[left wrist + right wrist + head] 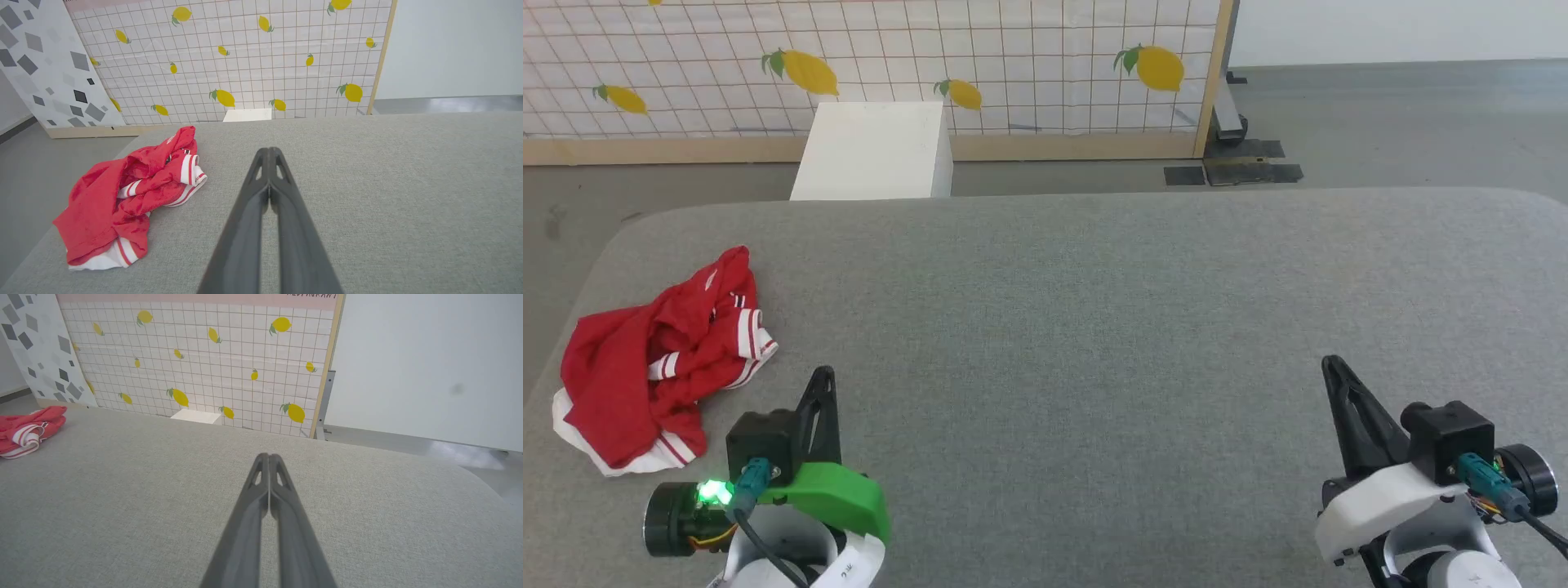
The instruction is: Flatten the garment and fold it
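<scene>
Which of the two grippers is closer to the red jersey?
The left gripper, on the green-cuffed wrist; the jersey lies beside it, far from the right gripper.

A grey fabric table (1094, 327) is spread across the lower frame. At upper left a lemon-printed tiled panel (1029, 49) is seen, with a white box (874, 151) set before it; grey floor (1405, 122) is shown at upper right.

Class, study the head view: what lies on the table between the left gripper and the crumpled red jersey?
Nothing: a bare stretch of grey table separates the left gripper from the jersey. The head view and left wrist view both show it.
</scene>
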### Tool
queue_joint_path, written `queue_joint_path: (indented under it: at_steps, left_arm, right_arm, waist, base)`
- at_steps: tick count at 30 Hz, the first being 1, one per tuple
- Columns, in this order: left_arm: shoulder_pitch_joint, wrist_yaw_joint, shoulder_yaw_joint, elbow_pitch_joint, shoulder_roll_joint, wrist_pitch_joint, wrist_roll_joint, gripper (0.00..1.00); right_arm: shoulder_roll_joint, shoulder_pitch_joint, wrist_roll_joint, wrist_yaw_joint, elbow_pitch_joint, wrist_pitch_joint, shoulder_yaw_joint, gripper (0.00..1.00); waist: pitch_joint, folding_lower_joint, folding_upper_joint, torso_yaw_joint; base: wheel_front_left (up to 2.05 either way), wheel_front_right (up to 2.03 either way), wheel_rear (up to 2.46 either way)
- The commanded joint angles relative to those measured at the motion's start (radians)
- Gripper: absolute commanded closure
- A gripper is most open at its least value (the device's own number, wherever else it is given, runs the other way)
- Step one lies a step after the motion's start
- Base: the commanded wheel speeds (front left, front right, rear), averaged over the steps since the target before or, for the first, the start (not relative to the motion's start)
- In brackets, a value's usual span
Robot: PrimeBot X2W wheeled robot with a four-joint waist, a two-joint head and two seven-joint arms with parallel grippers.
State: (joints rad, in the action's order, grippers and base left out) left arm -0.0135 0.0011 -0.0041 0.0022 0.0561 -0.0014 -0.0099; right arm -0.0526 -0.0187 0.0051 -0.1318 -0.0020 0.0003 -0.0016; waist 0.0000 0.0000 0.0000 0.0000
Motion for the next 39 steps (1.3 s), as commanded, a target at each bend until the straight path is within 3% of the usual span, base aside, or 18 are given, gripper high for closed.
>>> queue_joint_path:
  at_steps: [1,39]
  left_arm:
    - [0.013,-0.001,0.004,-0.002,-0.006,0.001,0.01,1.0]
    - [0.013,-0.001,0.004,-0.002,-0.006,0.001,0.01,1.0]
  right_arm:
    - [0.002,0.019,-0.005,0.001,0.002,0.0,0.002,1.0]
    - [0.002,0.019,-0.005,0.001,0.002,0.0,0.002,1.0]
  waist:
    - [0.0,0.0,0.0,0.0]
    - [0.0,0.0,0.0,0.0]
  base:
    - [0.0,0.0,0.0]
    - [0.0,0.0,0.0]
